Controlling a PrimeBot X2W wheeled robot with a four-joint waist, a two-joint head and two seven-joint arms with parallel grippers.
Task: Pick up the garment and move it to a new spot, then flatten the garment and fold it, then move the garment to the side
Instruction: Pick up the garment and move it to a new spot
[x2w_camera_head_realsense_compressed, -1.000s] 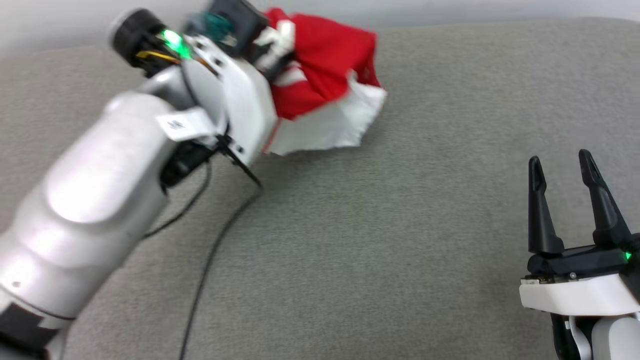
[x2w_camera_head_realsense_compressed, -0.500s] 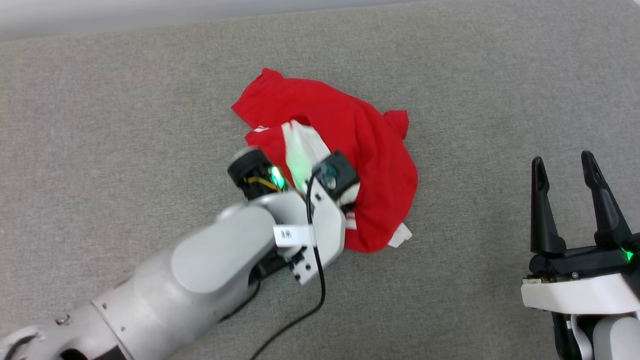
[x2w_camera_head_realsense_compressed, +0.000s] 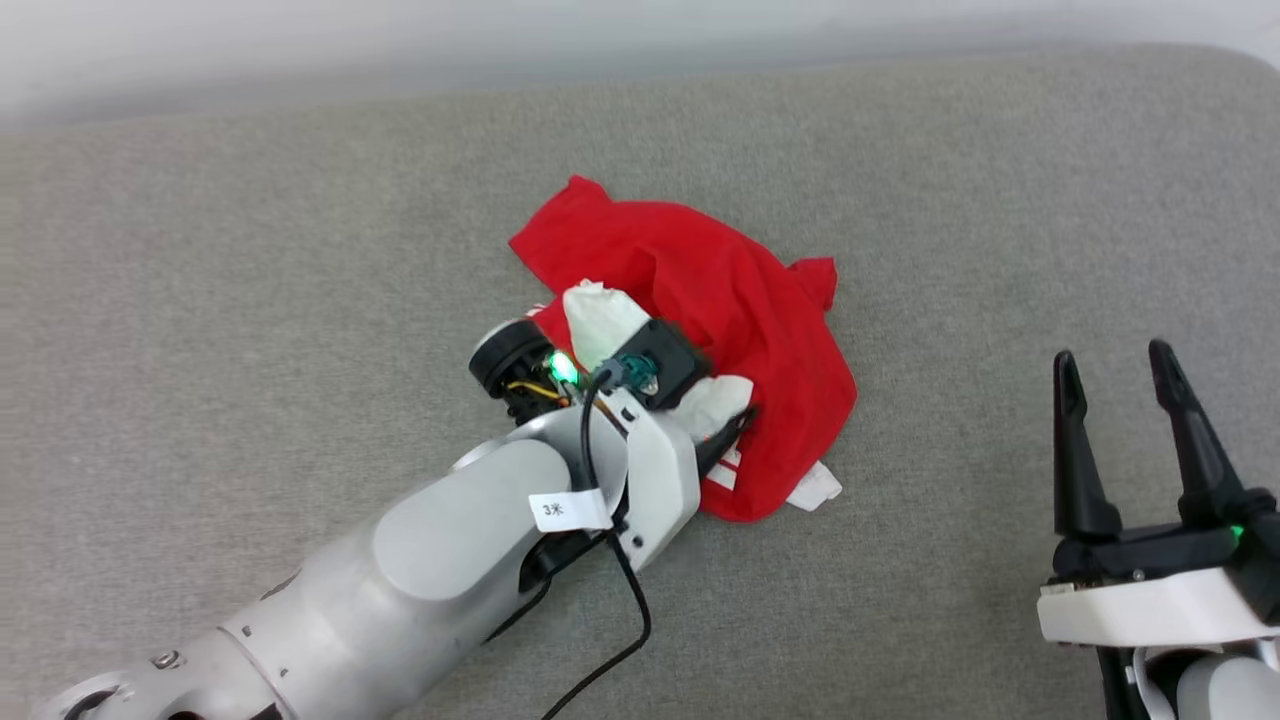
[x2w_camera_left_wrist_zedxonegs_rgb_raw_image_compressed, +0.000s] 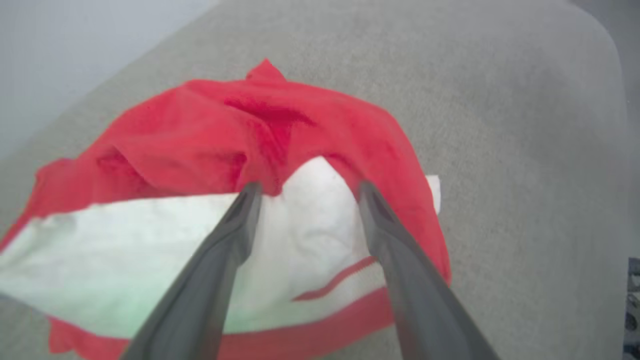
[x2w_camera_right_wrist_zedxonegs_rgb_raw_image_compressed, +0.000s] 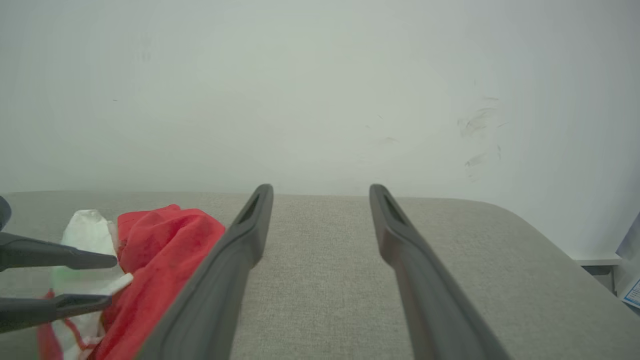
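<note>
The garment (x2w_camera_head_realsense_compressed: 720, 290) lies crumpled on the grey surface, a red heap with white sleeve cloth on its near side. My left gripper (x2w_camera_left_wrist_zedxonegs_rgb_raw_image_compressed: 310, 190) is open just above it, and its fingertips (x2w_camera_left_wrist_zedxonegs_rgb_raw_image_compressed: 252, 192) straddle a white fold beside the striped trim (x2w_camera_left_wrist_zedxonegs_rgb_raw_image_compressed: 330, 285). Nothing is pinched between them. In the head view the left wrist (x2w_camera_head_realsense_compressed: 650, 380) covers the heap's near-left part, and one dark finger (x2w_camera_head_realsense_compressed: 735, 430) pokes out. My right gripper (x2w_camera_head_realsense_compressed: 1115, 400) stands open and empty at the lower right, well apart from the garment (x2w_camera_right_wrist_zedxonegs_rgb_raw_image_compressed: 165, 240). Its wrist view catches the left gripper (x2w_camera_right_wrist_zedxonegs_rgb_raw_image_compressed: 107, 280) from the side.
The grey fabric surface (x2w_camera_head_realsense_compressed: 300, 250) spreads wide on all sides of the heap. Its far edge meets a pale wall (x2w_camera_right_wrist_zedxonegs_rgb_raw_image_compressed: 300, 100), and its far right corner (x2w_camera_head_realsense_compressed: 1235, 65) is rounded. A black cable (x2w_camera_head_realsense_compressed: 625, 600) hangs from my left forearm.
The left arm brought the garment down onto the surface, then opened and let go of it. The head camera shifted between frames. The right gripper stayed open.
</note>
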